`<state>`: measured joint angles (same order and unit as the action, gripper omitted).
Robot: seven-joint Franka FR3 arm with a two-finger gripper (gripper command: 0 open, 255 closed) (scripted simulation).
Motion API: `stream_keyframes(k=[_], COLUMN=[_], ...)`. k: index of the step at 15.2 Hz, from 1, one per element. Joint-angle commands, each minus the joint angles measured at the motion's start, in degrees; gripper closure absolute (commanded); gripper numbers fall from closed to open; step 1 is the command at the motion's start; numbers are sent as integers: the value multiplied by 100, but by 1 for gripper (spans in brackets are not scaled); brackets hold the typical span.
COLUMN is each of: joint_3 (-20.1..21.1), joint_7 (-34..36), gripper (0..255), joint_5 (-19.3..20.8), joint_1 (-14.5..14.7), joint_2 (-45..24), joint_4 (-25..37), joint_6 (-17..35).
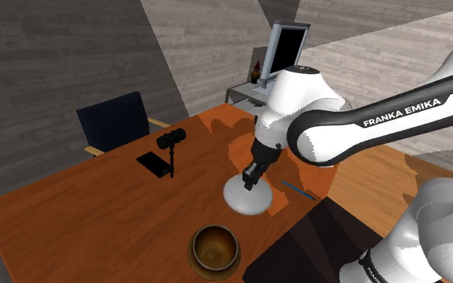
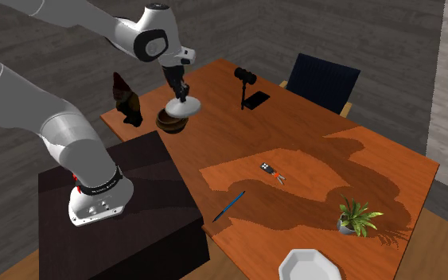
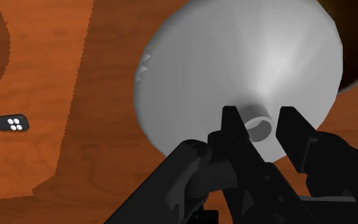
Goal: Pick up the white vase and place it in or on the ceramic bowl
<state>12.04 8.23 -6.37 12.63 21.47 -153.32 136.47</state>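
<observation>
A white vase (image 1: pixel 245 199) with a wide flared base and a narrow neck hangs from my gripper (image 1: pixel 253 178), which is shut on the neck. In the wrist view the two black fingers clasp the neck at the gripper (image 3: pixel 260 122), and the vase's body (image 3: pixel 234 57) spreads out beyond them. The brown bowl (image 1: pixel 215 248) sits on the wooden table near its front edge, beside the stand. In the second exterior view the vase (image 2: pixel 185 104) is just above and beside the bowl (image 2: pixel 170 122). A dark edge of the bowl (image 3: pixel 357 44) shows past the vase.
A small black camera on a stand (image 1: pixel 170 141) and a phone (image 1: pixel 153 164) lie behind the vase. A blue pen (image 1: pixel 298 190), a key fob (image 2: pixel 270 169), a potted plant (image 2: pixel 357 216) and a white plate (image 2: pixel 311 266) are on the table. A dark chair (image 1: pixel 113 120) stands at the far side.
</observation>
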Motion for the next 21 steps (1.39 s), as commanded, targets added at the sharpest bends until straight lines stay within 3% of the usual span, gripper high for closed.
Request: stream_keyframes(k=[1,9,21], joint_3=[236,1141,1319], joint_7=[332,1639,1891], gripper=[255,255,255], joint_5=[-70,-116,180], joint_1=[143,550,431], joint_2=[-29,-451,-1215], joint_4=[69,767,397], joint_6=[-24,-249,851])
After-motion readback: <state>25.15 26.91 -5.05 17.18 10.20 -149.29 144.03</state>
